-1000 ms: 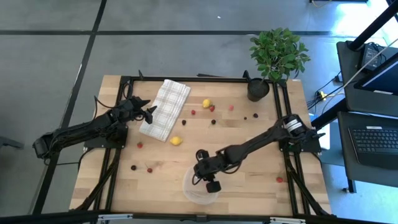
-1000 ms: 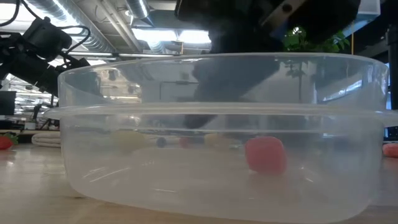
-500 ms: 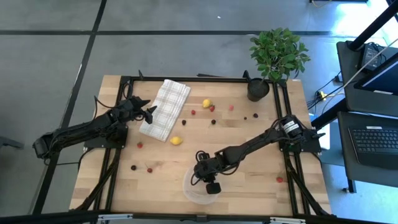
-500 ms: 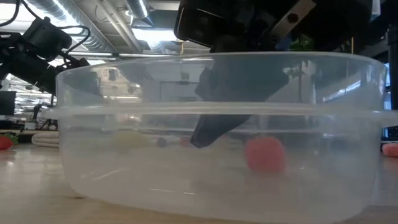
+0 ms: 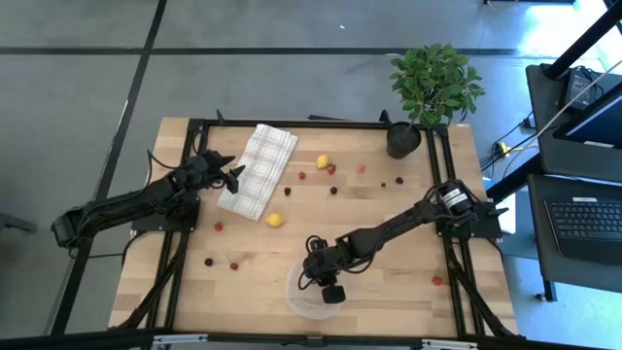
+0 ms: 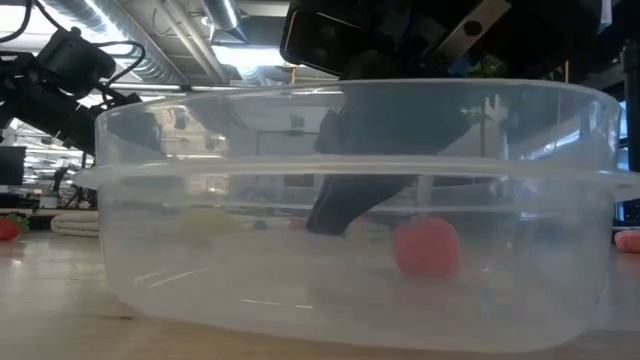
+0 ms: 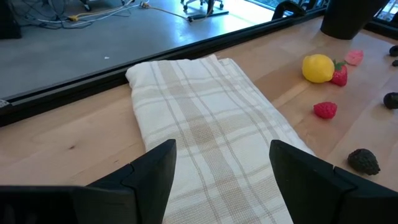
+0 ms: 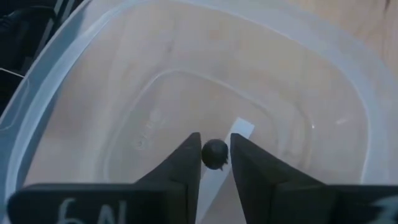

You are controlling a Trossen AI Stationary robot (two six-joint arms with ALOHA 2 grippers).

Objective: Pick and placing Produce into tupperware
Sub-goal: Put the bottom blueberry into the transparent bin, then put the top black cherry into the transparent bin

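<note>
Two dark arms reach over a pale wooden desk [image 5: 389,292] with visible plank grain. Low in the centre of the high view, the right gripper [image 8: 215,163] hangs inside the tupperware [image 5: 313,297], a round bowl of clear, glossy plastic with a whitish rim. Its fingers [image 8: 180,163] stand only slightly parted, with a small dark, matte berry [image 8: 215,153] pinched between their tips above the bowl's smooth bottom. In the low view a pinkish-red, rounded fruit piece [image 6: 427,248] shows through the cloudy wall; whether it lies inside or behind the bowl cannot be told. At the left of the high view the left gripper [image 7: 221,163] waits with its fingers spread wide and holding nothing, above the soft woven cloth [image 5: 258,169] with its beige check. The remaining produce lies scattered on the bare wood: one smooth yellow lemon [image 5: 276,220] just below the cloth, another lemon [image 5: 322,161] beside a red strawberry [image 5: 331,169] right of it, and small red and dark balls elsewhere. At the upper right stands a leafy green plant [image 5: 434,80] in a black pot [image 5: 402,139].
</note>
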